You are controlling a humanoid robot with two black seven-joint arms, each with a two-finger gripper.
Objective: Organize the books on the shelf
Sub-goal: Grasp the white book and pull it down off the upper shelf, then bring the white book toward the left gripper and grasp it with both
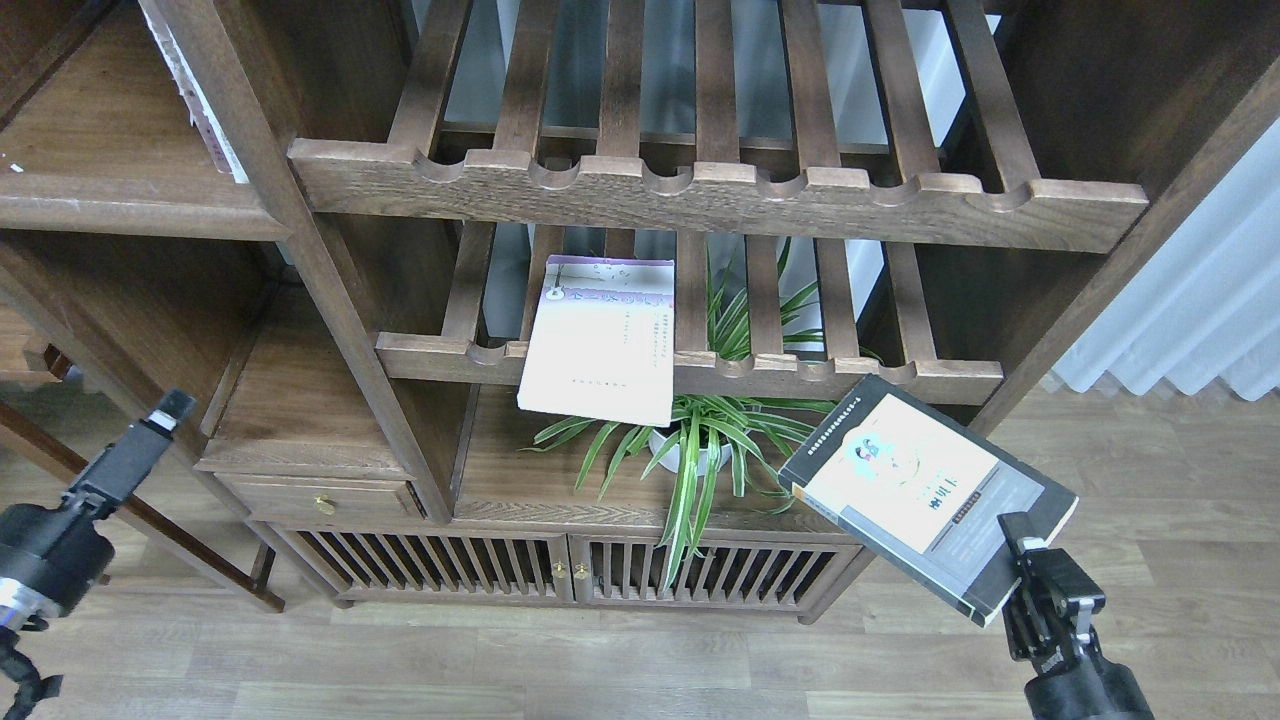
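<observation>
Across most of the frame: a large walnut-coloured bookcase point(330, 300) of grained wood, with square posts and dark recesses. In its upper middle, a slatted rack point(715, 190) with a scalloped, notched front rail; below it, a second slatted rack point(690, 370) of the same make. At upper left, the shelf point(110, 200), a flat solid dark-brown board with a rounded front edge, with the pale edge of a thin book point(205, 105) leaning on it against the post; colour of its cover not clear. Along the bottom, two slatted cabinet doors point(570, 570) with small brass knobs, on a pale wood-plank floor point(600, 670).

On the lower rack, left of centre: the lavender-white paperback point(603, 340), flat and rectangular, overhanging the notched rail. Just beneath it, a spider plant point(700, 450) with long striped leaves in a small white pot.

At lower right, in front of the bookcase and clear of every rack: the black-grey paperback point(925, 490) with its white front panel up, tilted, held at its lower right corner in the right tool point(1010, 555), clamped on that corner. At lower left, the left tool point(165, 415), a dark blocky tip with nothing in it; gap between fingers not discernible.
</observation>
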